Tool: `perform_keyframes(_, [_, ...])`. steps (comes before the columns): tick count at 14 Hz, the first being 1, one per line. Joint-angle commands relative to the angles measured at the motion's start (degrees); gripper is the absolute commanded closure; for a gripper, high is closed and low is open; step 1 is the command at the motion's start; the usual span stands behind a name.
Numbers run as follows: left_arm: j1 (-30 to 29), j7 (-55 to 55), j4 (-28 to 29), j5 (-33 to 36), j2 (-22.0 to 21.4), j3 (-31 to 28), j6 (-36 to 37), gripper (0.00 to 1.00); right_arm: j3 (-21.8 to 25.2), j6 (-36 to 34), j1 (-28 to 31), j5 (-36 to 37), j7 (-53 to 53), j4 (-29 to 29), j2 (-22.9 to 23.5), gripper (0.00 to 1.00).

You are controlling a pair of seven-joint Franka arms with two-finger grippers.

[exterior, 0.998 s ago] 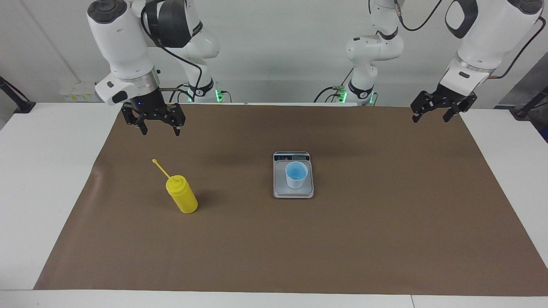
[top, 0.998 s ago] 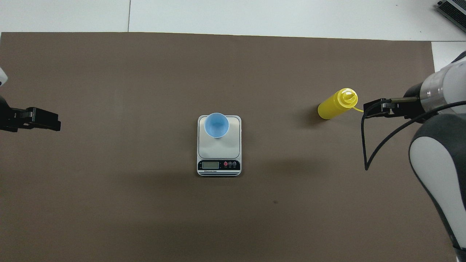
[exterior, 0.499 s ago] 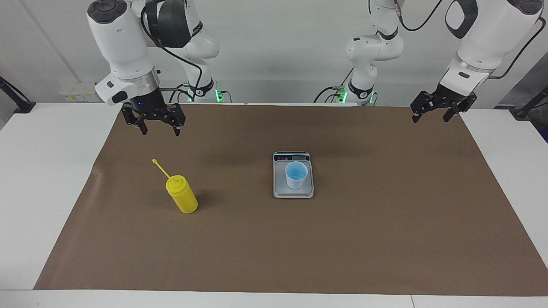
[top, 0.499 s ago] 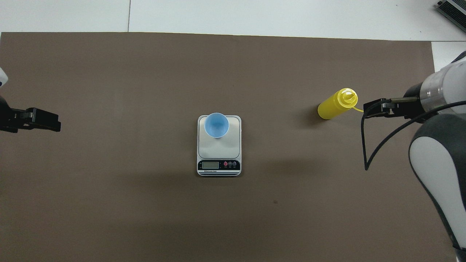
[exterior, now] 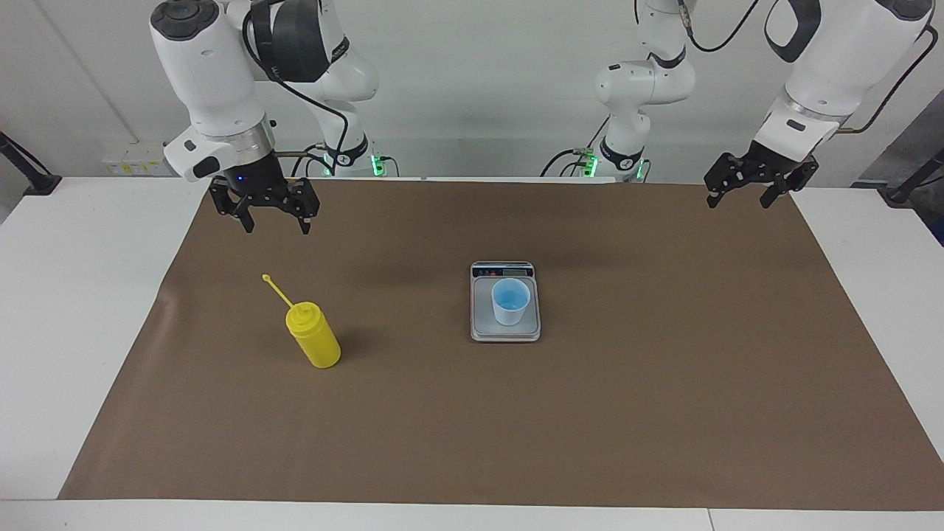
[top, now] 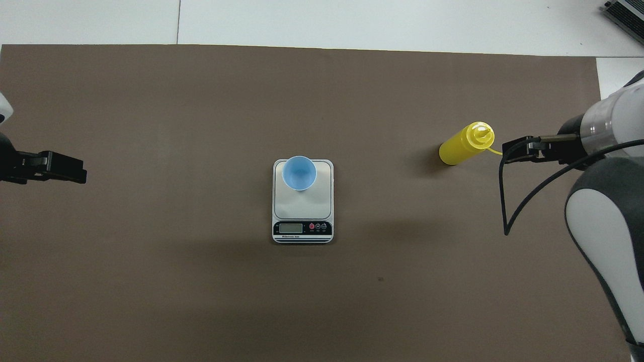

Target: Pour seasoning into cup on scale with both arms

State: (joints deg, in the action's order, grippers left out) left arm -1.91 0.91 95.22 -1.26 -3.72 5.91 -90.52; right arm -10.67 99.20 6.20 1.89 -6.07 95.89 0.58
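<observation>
yellow bottle (exterior: pixel 313 336): squeezy soft plastic, probably light, standing on brown surface (exterior: pixel 664 413) toward my right arm's end
grab spot: mid-body, gently
right fingers (exterior: pixel 274 227): spread, hovering near it
left fingers (exterior: pixel 739 199): spread, waiting
cup (exterior: pixel 510 301): on scale (exterior: pixel 479 328)

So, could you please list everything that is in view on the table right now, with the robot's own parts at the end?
squeeze bottle: one, bright yellow, upright on the mat toward the right arm's end, its thin cap stick out to one side
cup: one, pale blue, upright on the scale
scale: one, silver-grey, mid-mat, display edge toward the robots
mat: one, brown, covering most of the table
table: one, white
right gripper: one, black, open, raised over the mat near the bottle
left gripper: one, black, open, raised over the mat's edge at the left arm's end, waiting
</observation>
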Motion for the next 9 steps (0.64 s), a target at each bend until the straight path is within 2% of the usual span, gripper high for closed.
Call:
perform_keyframes(1, [-0.02,-1.09,0.85,-0.50,-1.03,-0.11,-1.06,0.00,0.21,0.02,0.31,-1.10,1.76,0.61,-0.84,0.00])
perform_keyframes(9, [0.16,-0.74,1.29,-0.50,-1.20,-0.02,-1.06,0.00,0.21,0.02,0.31,-1.10,1.76,0.61,-0.84,0.00])
